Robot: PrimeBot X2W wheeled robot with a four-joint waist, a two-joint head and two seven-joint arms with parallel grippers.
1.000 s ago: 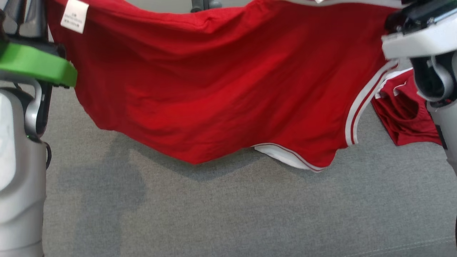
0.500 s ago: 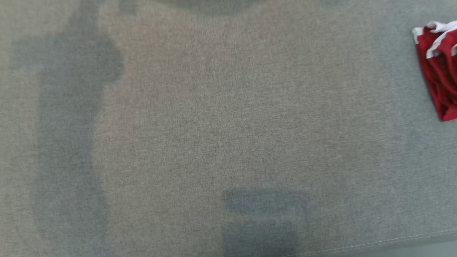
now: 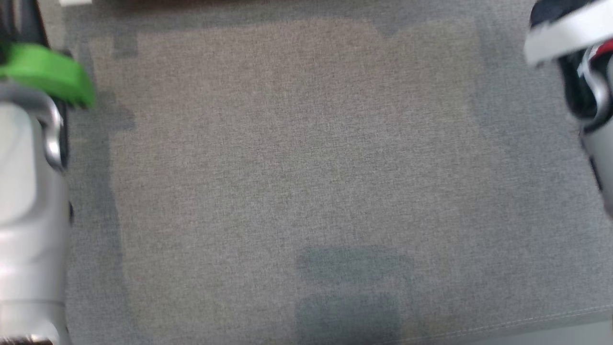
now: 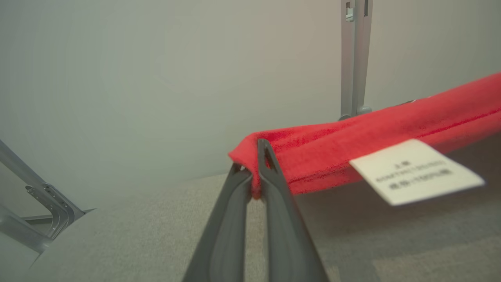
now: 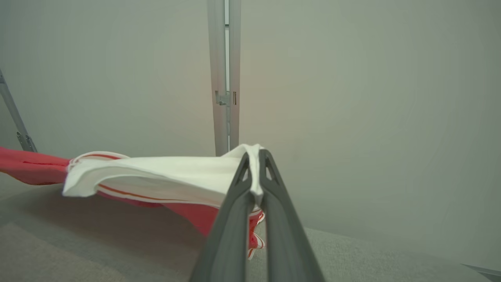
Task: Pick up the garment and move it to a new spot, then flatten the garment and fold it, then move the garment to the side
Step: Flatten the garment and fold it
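Head view: left forearm (image 3: 28, 201) at 9 o'clock, right forearm (image 3: 596, 139) at 2 o'clock. Left gripper (image 4: 254, 172) is clamped tight on a red corner of the garment (image 4: 352, 135), and right gripper (image 5: 254, 172) is pinched on its white edge. It hangs between the 2, above the grey surface (image 4: 156, 235).

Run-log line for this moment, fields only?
left pincer: shut on red garment corner | right pincer: shut on its white-trimmed edge | garment: stretched between both, above grey surface

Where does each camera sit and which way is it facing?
Head view: on the head, facing down at the grey surface; left forearm and right wrist at its edges.
Left wrist view: along the left end effector, shut on the red garment.
Right wrist view: along the right end effector, shut on its white trim.
Both wrist views share the garment and a metal post.
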